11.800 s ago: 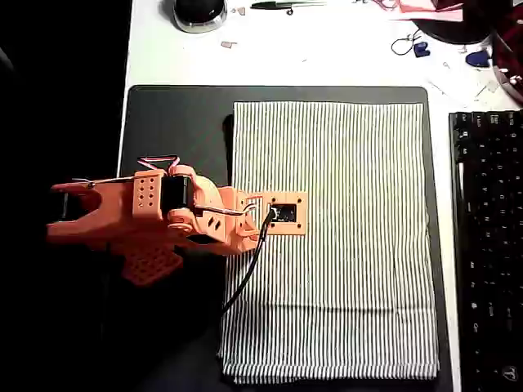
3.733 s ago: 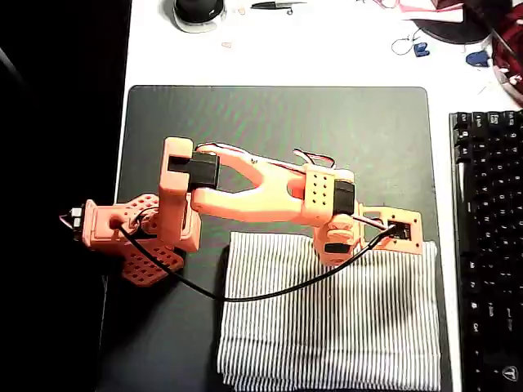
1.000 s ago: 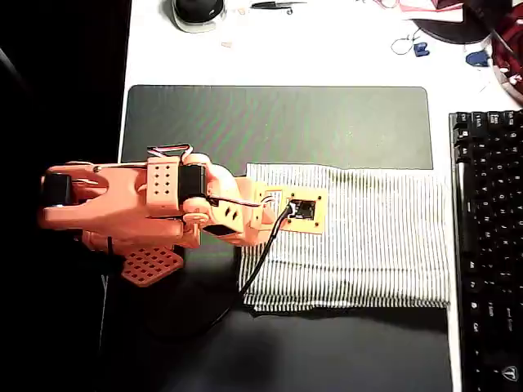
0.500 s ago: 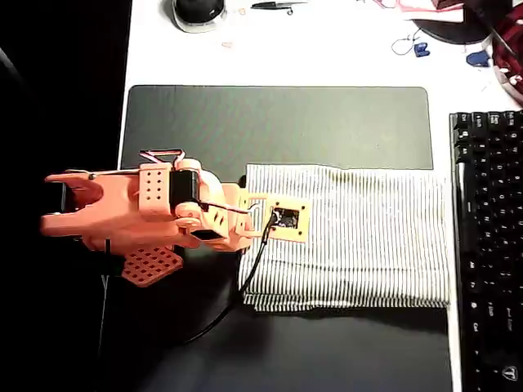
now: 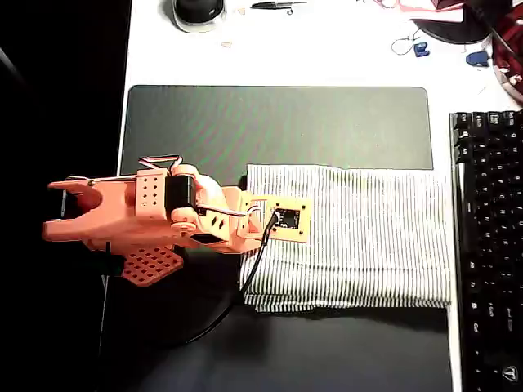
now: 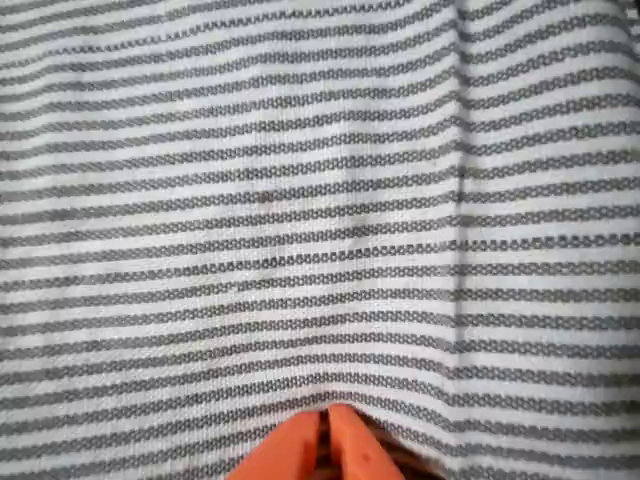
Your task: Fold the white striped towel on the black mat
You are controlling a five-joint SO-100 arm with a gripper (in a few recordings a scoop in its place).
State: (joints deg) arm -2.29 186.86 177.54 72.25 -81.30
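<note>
Now the towel (image 5: 351,237) lies folded on the mat (image 5: 278,122), toward the side by the keyboard (image 5: 488,245), and its edge there hangs just past the mat. It looks like a wide strip, so I think a fold is done and the arm is at rest over the end of the towel far from the keyboard. If one more fold is wanted, the next move is to pinch that short end and carry it over to the keyboard side. In the wrist view the hand (image 6: 328,445) has its two orange tips pressed together, closed, above the towel, with no cloth between them.
</note>
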